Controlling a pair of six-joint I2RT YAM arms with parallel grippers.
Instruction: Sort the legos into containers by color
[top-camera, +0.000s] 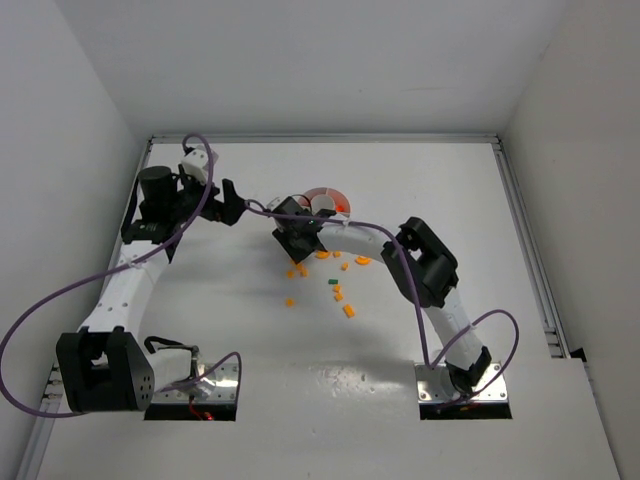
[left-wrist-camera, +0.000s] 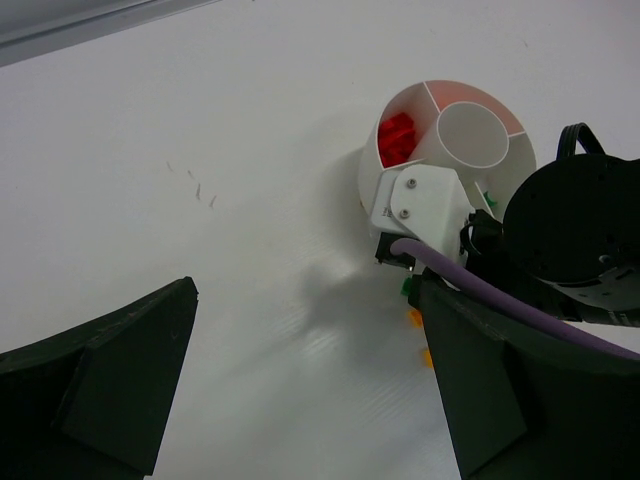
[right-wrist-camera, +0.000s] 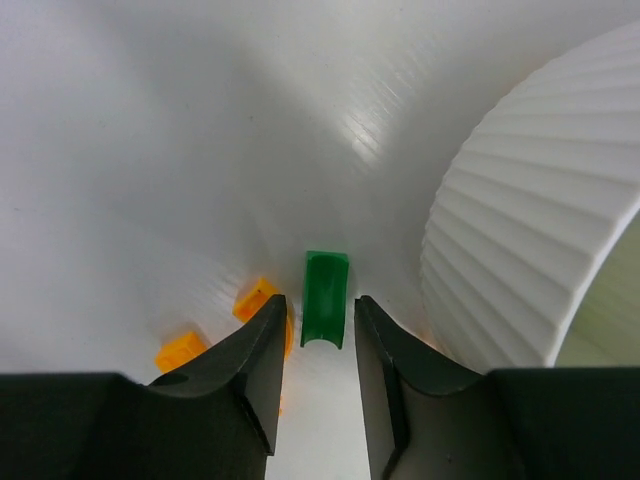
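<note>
dish (top-camera: 328, 190): rear of table (top-camera: 250, 330) | legos (top-camera: 349, 310): scattered on table before dish

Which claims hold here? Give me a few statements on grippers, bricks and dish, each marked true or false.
The right gripper straddles a green brick on the table. True.
The left gripper holds an orange brick. False: it is open and empty.
Red bricks lie in one wedge of the dish. True.
Every orange brick is already in the dish. False: several orange bricks lie loose on the table.
</note>
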